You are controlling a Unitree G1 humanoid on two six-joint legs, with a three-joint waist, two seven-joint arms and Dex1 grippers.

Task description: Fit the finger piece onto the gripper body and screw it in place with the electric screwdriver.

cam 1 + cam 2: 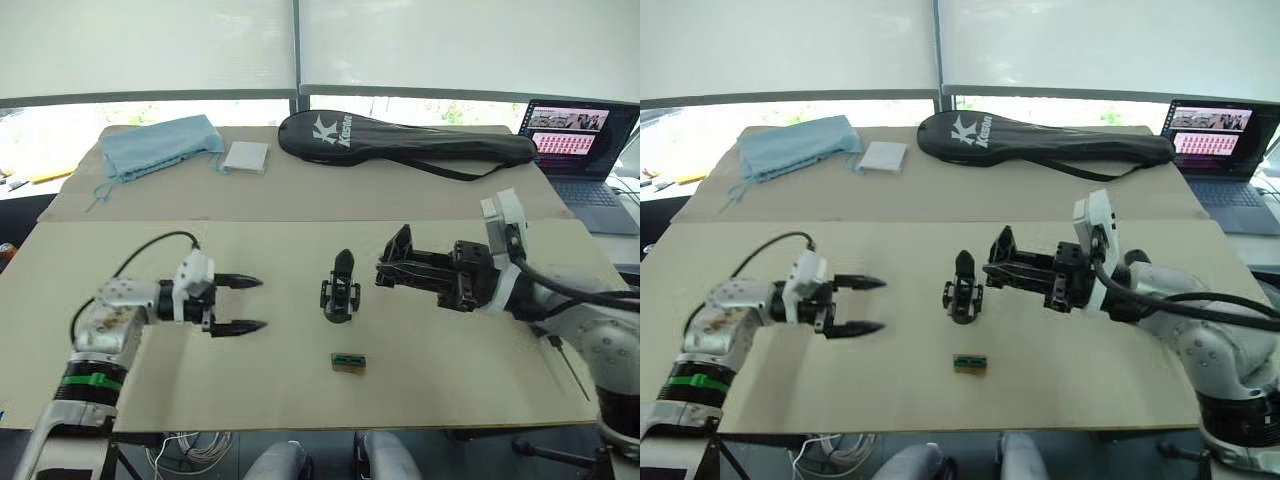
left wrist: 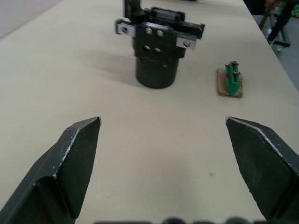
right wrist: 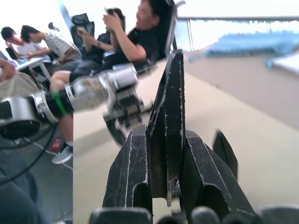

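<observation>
Right wrist view: right gripper [image 3: 168, 186] clamps finger piece [image 3: 169, 116] upright between its fingers, tip past fingertips. Gripper body [image 1: 340, 290] stands on table [image 1: 450, 400], just ahead of clamped piece, between both grippers. Left gripper [image 1: 240, 304] wide apart, empty, body well ahead.

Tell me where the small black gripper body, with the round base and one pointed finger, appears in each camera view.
Left eye view: the gripper body stands mid-table, near the picture's centre.
Right eye view: same spot on the table, just left of centre.
Left wrist view: straight ahead on the table, screws facing the camera.
Right wrist view: cannot pick it out for certain.
Shared landmark: the small green connector on a brown card, beside the body.
</observation>
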